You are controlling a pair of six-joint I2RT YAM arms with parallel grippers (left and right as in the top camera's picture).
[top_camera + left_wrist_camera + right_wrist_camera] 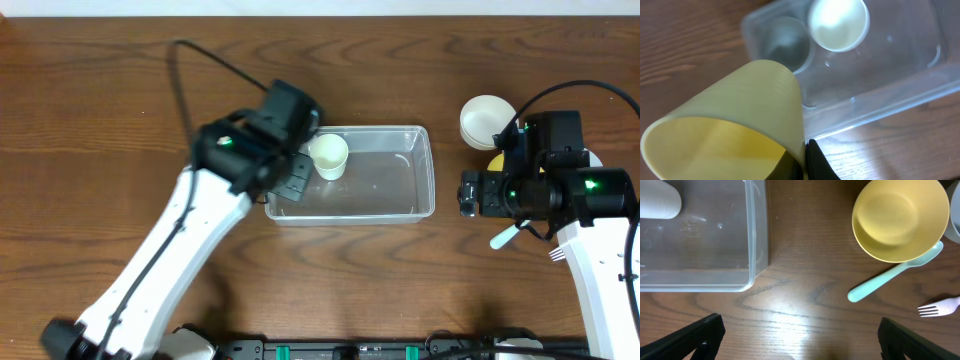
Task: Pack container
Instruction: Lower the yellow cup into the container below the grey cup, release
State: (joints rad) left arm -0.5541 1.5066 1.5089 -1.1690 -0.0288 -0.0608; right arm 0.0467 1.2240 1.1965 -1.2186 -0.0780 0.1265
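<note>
The counter [100,100] is dark brown wood with a long, streaky grain and a faint sheen under the lamps. Closest to the left wrist camera, the left pincer [804,161] is clenched on the thin wall of a yellow cup [740,115], a matte, slightly tapered cup tipped on its side with its open mouth toward the lens. Just past it sits the container [350,218], a clear plastic rectangular bin with rounded corners and a raised rim, resting at the middle of the counter. A white cup [328,157] stands inside it near the left end, and a dim round shape shows in the corner beside it (too hazy to tell what it is). The left arm [170,260] rises from the front edge in a long white slant, its black wrist bent over the bin's left end. On the right, the right pincer [800,329] hangs released and empty, its black fingers [695,340] spread wide above bare wood, just off the bin's right end. Beyond it lie a white fork [940,307], a pale teal spoon [890,277] and a smooth yellow bowl [900,220] touching the spoon. Farther back sit stacked white bowls [487,120]. The right arm [600,270] stands upright, its wrist turned toward the bin.
</note>
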